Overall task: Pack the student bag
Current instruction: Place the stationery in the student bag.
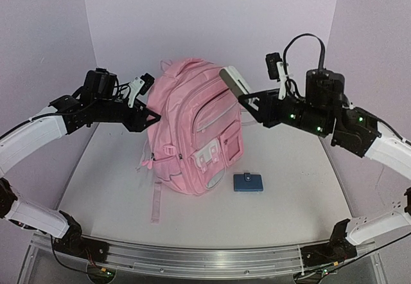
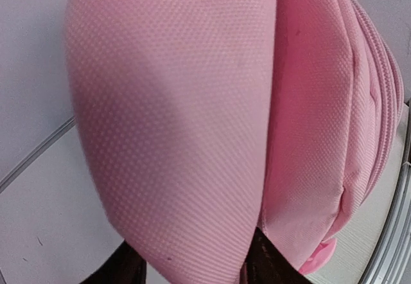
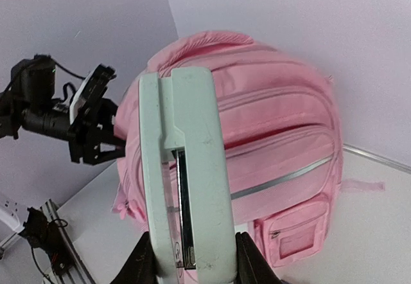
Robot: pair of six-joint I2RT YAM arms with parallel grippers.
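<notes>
We show the student bag (image 1: 192,136) upright between our grippers, judged soft, light and saggy, best taken at its top loop (image 3: 215,36); the left gripper (image 1: 149,112) straddles a side fold (image 2: 180,136), grip not discernible, and the right gripper (image 1: 247,101) clamps a pale stapler-like block (image 3: 183,168).

Pink backpack (image 1: 192,136) stands upright in the middle of the table (image 1: 295,194), front pockets facing me. One strap (image 1: 156,202) trails flat on the surface toward the near edge. My left gripper (image 1: 153,114) is against the bag's left side, about halfway up; can't tell from above how its jaws stand. My right gripper (image 1: 250,101) clamps a pale stapler (image 1: 232,79), held tilted in the air by the bag's upper right shoulder. A small blue case (image 1: 248,182) lies flat just beside the bag's base, on its right.
</notes>
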